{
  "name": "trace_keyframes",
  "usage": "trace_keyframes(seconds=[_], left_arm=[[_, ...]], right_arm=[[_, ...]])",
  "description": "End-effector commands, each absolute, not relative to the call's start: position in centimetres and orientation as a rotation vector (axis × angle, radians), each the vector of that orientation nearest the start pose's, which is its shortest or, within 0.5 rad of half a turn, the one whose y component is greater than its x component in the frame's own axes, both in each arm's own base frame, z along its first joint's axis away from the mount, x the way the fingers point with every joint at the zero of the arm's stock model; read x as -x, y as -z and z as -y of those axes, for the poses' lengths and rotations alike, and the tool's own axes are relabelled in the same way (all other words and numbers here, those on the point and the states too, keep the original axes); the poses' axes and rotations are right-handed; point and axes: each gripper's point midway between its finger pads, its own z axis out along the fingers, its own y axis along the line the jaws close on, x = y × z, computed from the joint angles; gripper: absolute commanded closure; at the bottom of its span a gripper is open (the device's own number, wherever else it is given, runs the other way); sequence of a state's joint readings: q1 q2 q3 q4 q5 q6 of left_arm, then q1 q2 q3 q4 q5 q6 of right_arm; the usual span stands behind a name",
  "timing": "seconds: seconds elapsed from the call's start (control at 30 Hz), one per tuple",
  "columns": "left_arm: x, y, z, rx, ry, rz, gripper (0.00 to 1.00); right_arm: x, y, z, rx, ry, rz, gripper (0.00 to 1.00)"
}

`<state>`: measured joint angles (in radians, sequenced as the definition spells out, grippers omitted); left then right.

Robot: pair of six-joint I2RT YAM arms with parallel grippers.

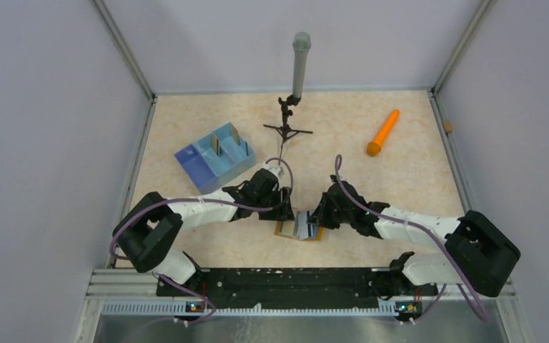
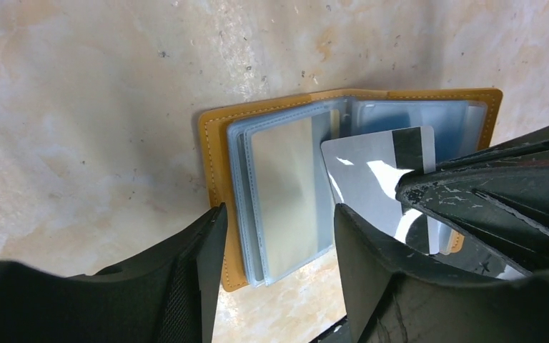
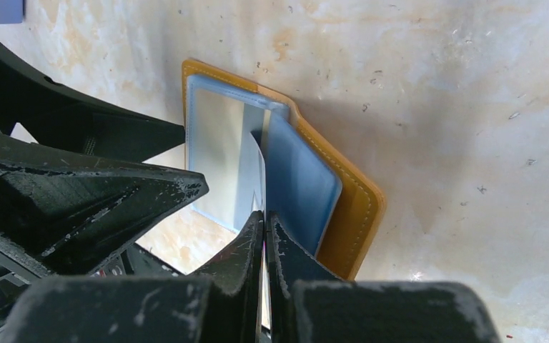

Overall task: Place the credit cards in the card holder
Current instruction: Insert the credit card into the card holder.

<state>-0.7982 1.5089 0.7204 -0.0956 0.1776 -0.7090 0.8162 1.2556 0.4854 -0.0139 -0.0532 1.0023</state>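
The card holder point(image 1: 291, 229) lies open on the table, mustard-orange with clear greyish-blue pockets point(image 2: 286, 193). My right gripper point(image 3: 265, 218) is shut on a silvery credit card point(image 2: 372, 179) with a dark stripe, held on edge over the holder's middle fold. My left gripper point(image 2: 279, 239) is open, and the holder's left leaf of pockets lies between its fingers. In the top view both grippers meet over the holder, the left gripper point(image 1: 284, 209) on its left and the right gripper point(image 1: 319, 214) on its right. Two more credit cards point(image 1: 216, 145) stand upright in the blue tray.
A blue divided tray point(image 1: 194, 166) sits at the back left. A small black tripod holding a grey cylinder point(image 1: 299, 68) stands at the back centre. An orange cone-shaped stick point(image 1: 383, 133) lies at the back right. Walls enclose the table on three sides.
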Motion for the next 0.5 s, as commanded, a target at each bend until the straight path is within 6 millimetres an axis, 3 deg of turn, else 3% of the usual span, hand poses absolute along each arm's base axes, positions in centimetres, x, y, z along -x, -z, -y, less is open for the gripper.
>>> trace_keyframes(seconds=[0.0,0.47], left_arm=[[-20.7,-3.0,28.5,-0.183,0.699,-2.650,0.41],[-19.8,-0.7,27.4,-0.208,0.523,-2.725,0.54]], right_arm=[[-18.1,-4.0,-25.8,-0.236,-0.865,-2.560,1.00],[-17.8,-4.2,-23.9,-0.330,-0.823,-2.527,1.00]])
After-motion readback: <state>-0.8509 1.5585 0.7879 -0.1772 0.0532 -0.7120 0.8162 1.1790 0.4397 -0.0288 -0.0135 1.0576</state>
